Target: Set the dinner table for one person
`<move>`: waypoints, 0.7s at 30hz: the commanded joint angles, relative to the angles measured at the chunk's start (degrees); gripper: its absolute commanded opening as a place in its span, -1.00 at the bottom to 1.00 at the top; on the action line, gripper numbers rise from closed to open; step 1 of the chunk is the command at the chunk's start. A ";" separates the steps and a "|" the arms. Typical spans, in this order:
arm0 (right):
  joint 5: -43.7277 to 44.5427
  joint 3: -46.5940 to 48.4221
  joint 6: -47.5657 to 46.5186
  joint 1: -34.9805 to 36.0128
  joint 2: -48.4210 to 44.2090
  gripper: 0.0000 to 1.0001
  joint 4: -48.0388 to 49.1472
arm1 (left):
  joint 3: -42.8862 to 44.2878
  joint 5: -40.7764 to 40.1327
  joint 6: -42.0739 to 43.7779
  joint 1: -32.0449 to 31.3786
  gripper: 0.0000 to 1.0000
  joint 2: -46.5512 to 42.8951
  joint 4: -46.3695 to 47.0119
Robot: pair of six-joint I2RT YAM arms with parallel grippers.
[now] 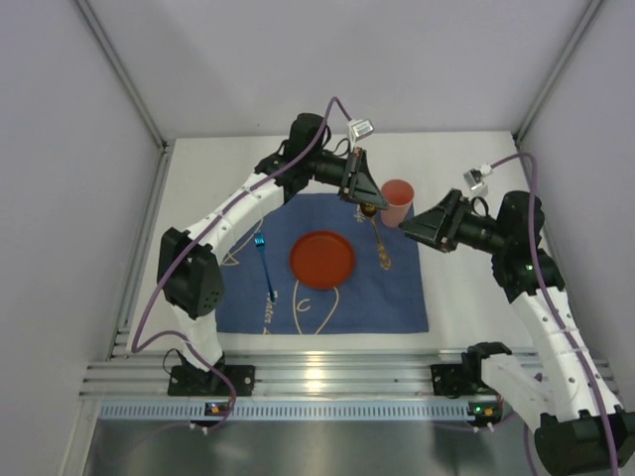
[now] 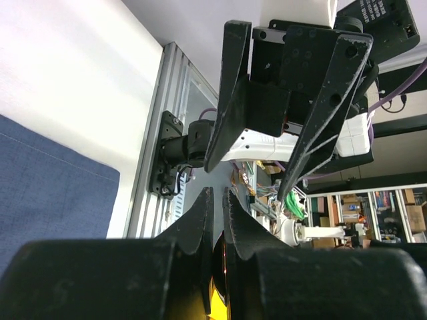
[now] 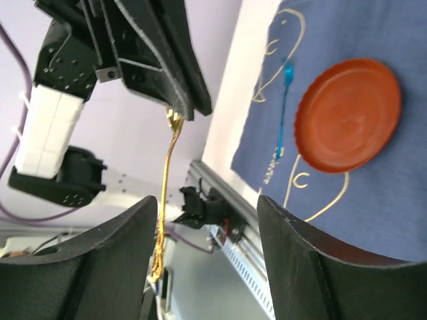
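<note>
My left gripper (image 1: 365, 203) is shut on the top end of a thin gold utensil (image 1: 380, 243), which hangs over the blue cloth (image 1: 298, 317) just right of the red plate (image 1: 321, 259). In the left wrist view the jaws (image 2: 217, 193) are pressed together with gold showing between them. The right wrist view shows the gold utensil (image 3: 167, 193) dangling from the left gripper (image 3: 190, 107). My right gripper (image 1: 409, 226) is open and empty, pointing at the utensil, and its fingers (image 3: 300, 267) stand wide apart. A blue utensil (image 1: 265, 266) lies left of the plate. The white dinner table (image 1: 198, 198) lies under everything.
A salmon cup (image 1: 397, 201) stands at the cloth's far right corner, between the two grippers. The aluminium rail (image 1: 298, 382) runs along the near edge by the arm bases. Grey walls enclose the table on the left, back and right.
</note>
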 commanded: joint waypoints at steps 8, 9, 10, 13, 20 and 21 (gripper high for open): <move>-4.77 0.10 8.64 6.48 0.77 0.24 13.84 | -0.01 -0.69 1.65 0.09 -1.00 -2.26 0.62; -4.50 0.10 8.91 7.18 1.38 0.23 14.98 | -0.01 -0.87 1.57 0.01 -1.00 -2.35 0.71; -4.06 0.19 9.08 8.93 1.82 0.22 15.25 | -0.01 -0.87 1.57 -0.08 -1.00 -2.26 0.62; -1.78 0.54 8.56 12.62 3.23 0.20 15.60 | -0.01 -1.13 1.57 -0.17 -1.00 -2.35 0.62; -0.01 3.61 3.82 15.63 6.65 -0.07 11.57 | 0.08 -1.75 1.39 -0.52 -1.00 -2.26 0.62; -0.01 3.88 3.29 15.72 7.18 -0.16 10.86 | 0.08 -1.75 1.39 -0.61 -1.00 -2.35 0.62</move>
